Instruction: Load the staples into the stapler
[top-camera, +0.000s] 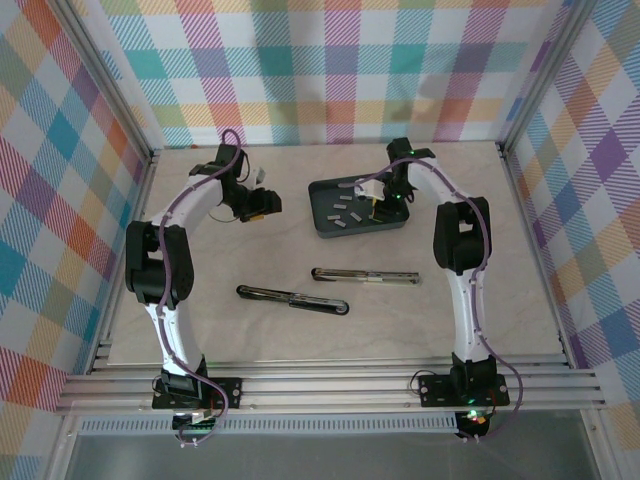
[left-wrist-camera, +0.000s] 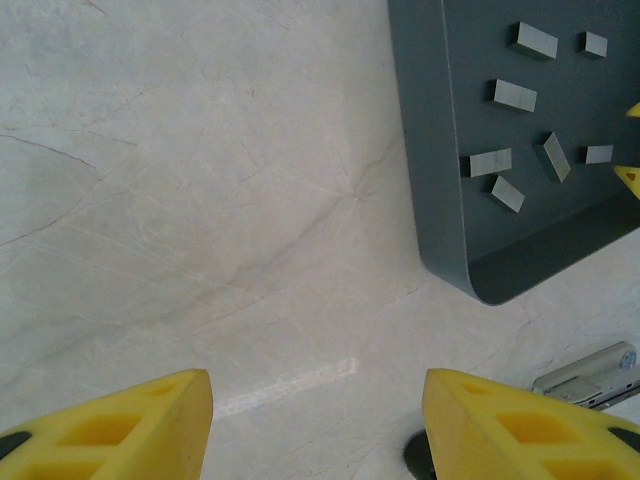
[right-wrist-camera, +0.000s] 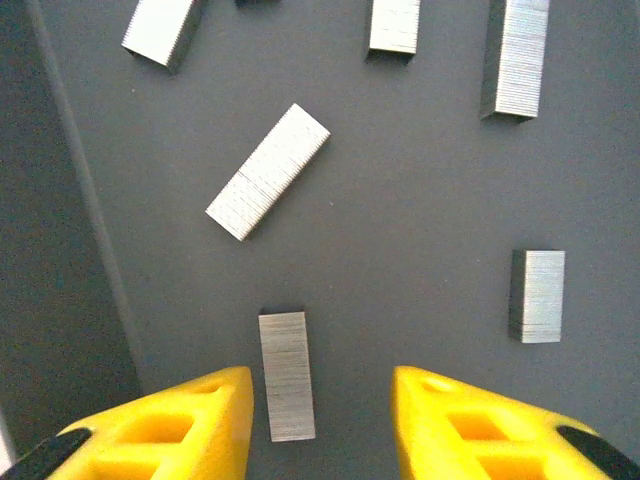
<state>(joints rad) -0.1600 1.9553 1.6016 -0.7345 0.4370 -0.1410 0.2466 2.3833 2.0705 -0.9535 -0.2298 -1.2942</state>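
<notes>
Several light-grey staples (right-wrist-camera: 268, 172) lie loose on the floor of a dark grey tray (top-camera: 322, 215). My right gripper (right-wrist-camera: 320, 425) hangs open just above the tray floor. One staple strip (right-wrist-camera: 287, 375) lies flat between its yellow fingers, close to the left one and untouched. A long black and silver stapler (top-camera: 365, 276) lies opened out on the table in front of the tray. A second long black stapler-like piece (top-camera: 292, 297) lies to its left. My left gripper (left-wrist-camera: 315, 425) is open over bare table left of the tray (left-wrist-camera: 432, 150), holding nothing.
The tray's raised rim (right-wrist-camera: 70, 200) runs along the left of the right gripper. The silver end of the stapler (left-wrist-camera: 590, 375) lies well away from my left gripper's right finger. Plaid walls enclose the pale table (top-camera: 200, 320) on three sides.
</notes>
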